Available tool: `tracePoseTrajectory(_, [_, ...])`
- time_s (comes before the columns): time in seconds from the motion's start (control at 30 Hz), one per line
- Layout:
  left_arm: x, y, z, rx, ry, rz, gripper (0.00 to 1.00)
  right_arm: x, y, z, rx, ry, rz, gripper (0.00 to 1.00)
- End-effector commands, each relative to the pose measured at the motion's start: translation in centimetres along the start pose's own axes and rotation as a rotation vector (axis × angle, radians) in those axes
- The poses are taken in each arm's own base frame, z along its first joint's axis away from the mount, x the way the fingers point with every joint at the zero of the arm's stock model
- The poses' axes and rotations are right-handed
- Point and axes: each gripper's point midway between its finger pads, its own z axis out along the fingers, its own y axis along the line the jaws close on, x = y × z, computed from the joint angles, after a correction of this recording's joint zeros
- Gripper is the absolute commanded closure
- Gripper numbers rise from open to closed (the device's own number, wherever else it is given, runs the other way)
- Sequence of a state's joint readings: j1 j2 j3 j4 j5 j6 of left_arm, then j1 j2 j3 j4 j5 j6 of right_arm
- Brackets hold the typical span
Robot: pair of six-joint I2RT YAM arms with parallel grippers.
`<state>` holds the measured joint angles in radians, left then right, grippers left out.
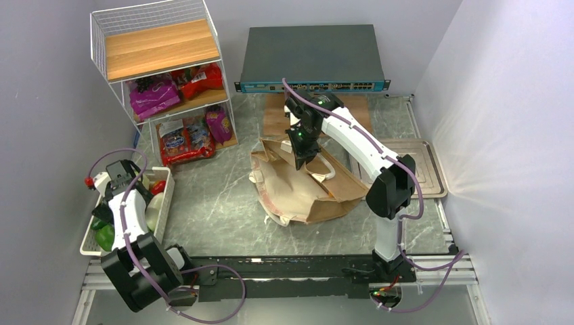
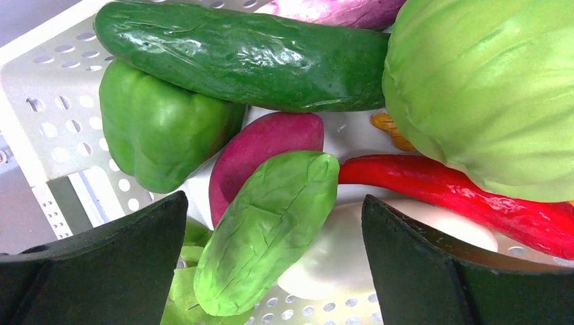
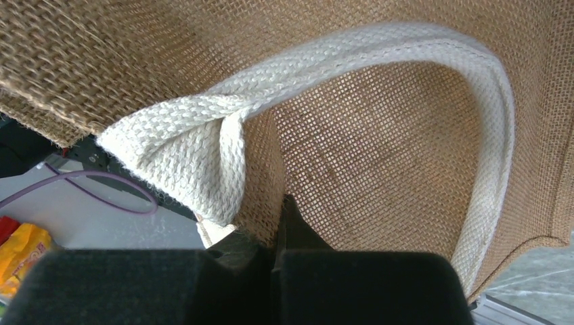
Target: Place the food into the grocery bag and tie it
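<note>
Left gripper (image 2: 274,203) gapes above one flat green leaf; right gripper (image 3: 277,230) clamps one grocery bag (image 3: 379,156).

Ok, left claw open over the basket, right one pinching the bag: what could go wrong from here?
The left claw hangs open over the crowded white perforated basket with the flat green leaf in its gap, overlapping the purple oval piece; closing might catch both or the wrong one.
The right claw pinches only a thin fold of the tan woven grocery bag beside its cream webbing handle; that could slip and the mouth may sag.
</note>
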<state>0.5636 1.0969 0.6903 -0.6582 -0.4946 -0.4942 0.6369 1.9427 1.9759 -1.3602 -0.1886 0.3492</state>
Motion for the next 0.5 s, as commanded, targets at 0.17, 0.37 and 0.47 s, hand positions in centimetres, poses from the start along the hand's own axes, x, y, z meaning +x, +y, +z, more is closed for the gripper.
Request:
tracePoseTrajectory(0.17, [-0.39,-0.3,-0.04,0.031,-0.02,-0.013,0.01,0.29,-0.03,-2.09,-0.012,-0.046,-0.017,1.0])
tracePoseTrajectory(0.37, [-0.35,-0.36,0.09,0.004,0.031,0.009,0.11,0.03,0.11,-2.39,-0.013,-0.059,-0.02,1.0])
tracePoseTrajectory(0.47, [-0.12,-0.49,0.24,0.009,0.041,0.007,0.37,0.04,0.08,-2.55,-0.011,-0.064,-0.021,1.0])
